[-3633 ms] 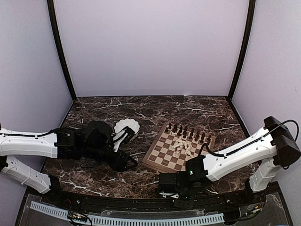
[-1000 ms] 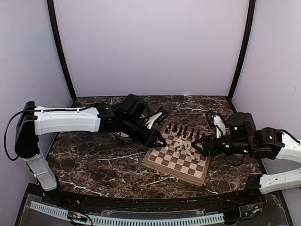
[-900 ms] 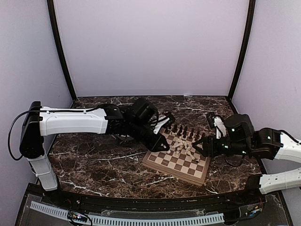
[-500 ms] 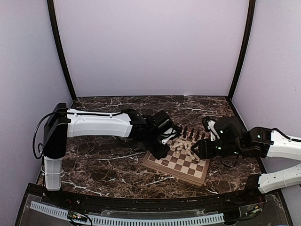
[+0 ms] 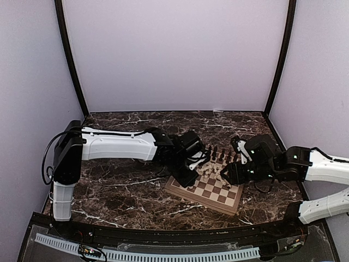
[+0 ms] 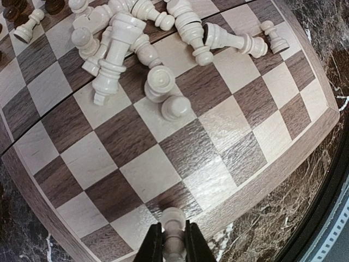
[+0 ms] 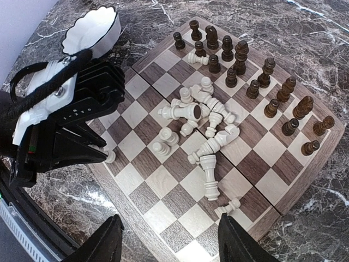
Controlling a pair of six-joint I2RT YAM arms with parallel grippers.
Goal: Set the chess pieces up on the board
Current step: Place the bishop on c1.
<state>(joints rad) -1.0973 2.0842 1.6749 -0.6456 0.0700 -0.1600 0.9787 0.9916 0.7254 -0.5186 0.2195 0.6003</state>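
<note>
Dark marble table is carrying the board, which is sitting skewed between the arms. The right gripper is hanging spread wide, grasping nothing. The left gripper is pinching a pale pawn upright at the board's edge row. With both arms crowding one board, a sideways drift is probably risking a clash, scattering the heap of pale pieces, or tipping the pawn off the rim.

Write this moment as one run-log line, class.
left hand: shut on pale pawn over board edge row | right hand: open above board | pale pile: toppled mid-board | dark pieces: standing, far rows
</note>
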